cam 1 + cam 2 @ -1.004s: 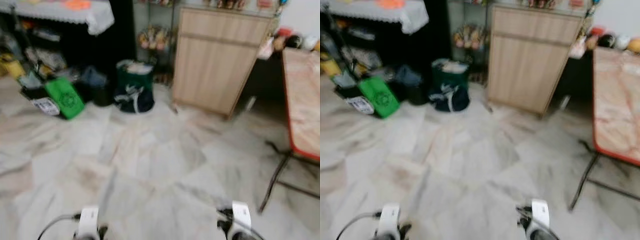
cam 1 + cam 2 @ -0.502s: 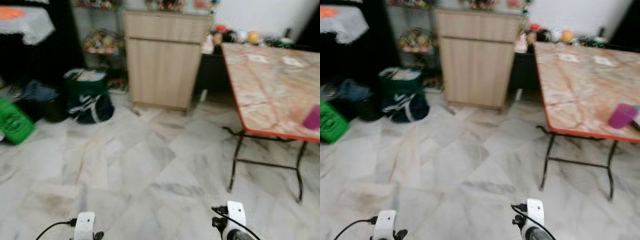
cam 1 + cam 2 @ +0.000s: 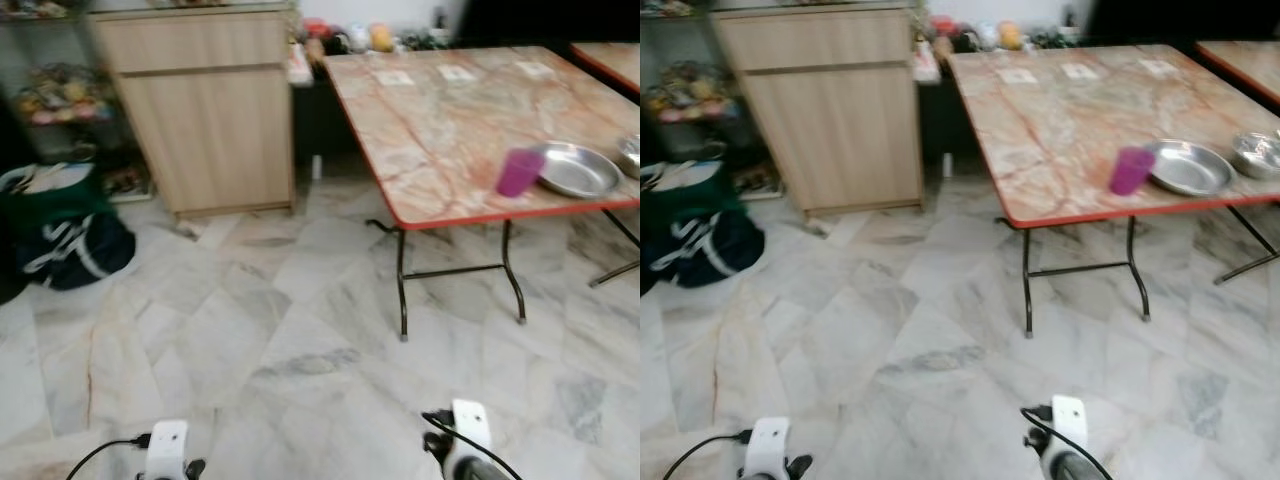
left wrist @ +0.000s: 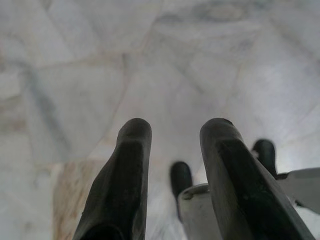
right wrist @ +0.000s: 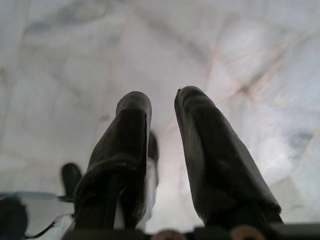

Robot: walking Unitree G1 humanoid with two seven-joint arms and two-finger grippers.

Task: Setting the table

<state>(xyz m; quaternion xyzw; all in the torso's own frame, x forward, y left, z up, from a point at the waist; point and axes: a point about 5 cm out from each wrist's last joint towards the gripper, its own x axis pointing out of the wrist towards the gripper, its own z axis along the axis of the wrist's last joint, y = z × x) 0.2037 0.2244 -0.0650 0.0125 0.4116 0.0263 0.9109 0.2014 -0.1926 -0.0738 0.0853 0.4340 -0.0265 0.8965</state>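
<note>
A folding table (image 3: 440,110) with a marbled top and a red rim stands ahead on the right. Near its front edge are a purple cup (image 3: 518,172), a shallow silver plate (image 3: 578,170) just right of it, and a silver bowl (image 3: 1257,153) at the frame's edge. Both arms hang low over the floor, well short of the table. The left gripper (image 4: 175,130) is open with nothing between its fingers. The right gripper (image 5: 162,100) has its fingers a little apart, also empty, with marble floor beneath both.
A light wooden cabinet (image 3: 205,110) stands against the wall left of the table. A dark green bag (image 3: 60,235) lies on the floor at far left. Small items (image 3: 350,38) sit behind the table. A second table's corner (image 3: 610,60) shows at far right. Marble floor (image 3: 300,350) stretches ahead.
The camera has swung to the right: the cabinet and bags slid left, and the table with the cup, plate and bowl came into view. Both arms hang as before.
</note>
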